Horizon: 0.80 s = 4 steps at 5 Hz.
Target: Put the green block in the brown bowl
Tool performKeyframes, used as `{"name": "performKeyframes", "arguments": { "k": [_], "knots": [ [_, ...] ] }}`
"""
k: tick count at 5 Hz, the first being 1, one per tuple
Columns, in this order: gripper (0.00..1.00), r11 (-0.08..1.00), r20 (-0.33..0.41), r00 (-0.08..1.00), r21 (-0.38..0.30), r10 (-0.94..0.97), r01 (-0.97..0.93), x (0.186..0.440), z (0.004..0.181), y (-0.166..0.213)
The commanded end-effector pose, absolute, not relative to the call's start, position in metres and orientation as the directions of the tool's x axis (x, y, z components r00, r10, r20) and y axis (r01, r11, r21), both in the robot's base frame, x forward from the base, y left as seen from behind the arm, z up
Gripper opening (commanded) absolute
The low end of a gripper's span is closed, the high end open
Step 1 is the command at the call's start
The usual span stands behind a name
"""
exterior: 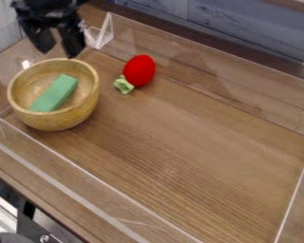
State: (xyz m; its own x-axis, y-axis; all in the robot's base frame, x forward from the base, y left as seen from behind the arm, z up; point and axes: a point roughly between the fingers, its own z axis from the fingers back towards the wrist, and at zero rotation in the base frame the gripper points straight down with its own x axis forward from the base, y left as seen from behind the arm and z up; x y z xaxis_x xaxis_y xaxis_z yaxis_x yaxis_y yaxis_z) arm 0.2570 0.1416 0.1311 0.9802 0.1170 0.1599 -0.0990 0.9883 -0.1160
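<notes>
The green rectangular block point(57, 91) lies on its side inside the round brown wooden bowl point(28, 116), leaning against the inner wall toward the far rim, so the placing looks done. Above the bowl's far edge hangs the black robot gripper point(56, 36), its two fingers spread wide with nothing between them; it is clear of both block and bowl.

Little can spoil things now, yet a few risks remain. If the arm swings low on its way out, a finger could clip the bowl's rim and tip or slide the bowl (it looks light and sits free on the wooden tabletop point(205, 123)), which might roll the block out. A sideways sweep toward the right could also knock the red strawberry-shaped toy with green leaves point(137, 72) just beside the bowl, though that would not undo the task. The clear plastic barrier point(96, 34) behind the gripper stands close, so a careless retreat backwards could strike it.
</notes>
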Motion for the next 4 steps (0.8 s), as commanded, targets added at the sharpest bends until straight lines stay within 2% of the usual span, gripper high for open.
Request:
{"name": "performKeyframes", "arguments": {
  "k": [1, 4],
  "knots": [
    [1.0, 0.992, 0.222, 0.969, -0.09, 0.108, -0.09, 0.272, 0.148, 0.132],
    [1.0, 0.984, 0.196, 0.966, -0.098, 0.166, -0.149, 0.285, 0.125, 0.121]
  ]
}}
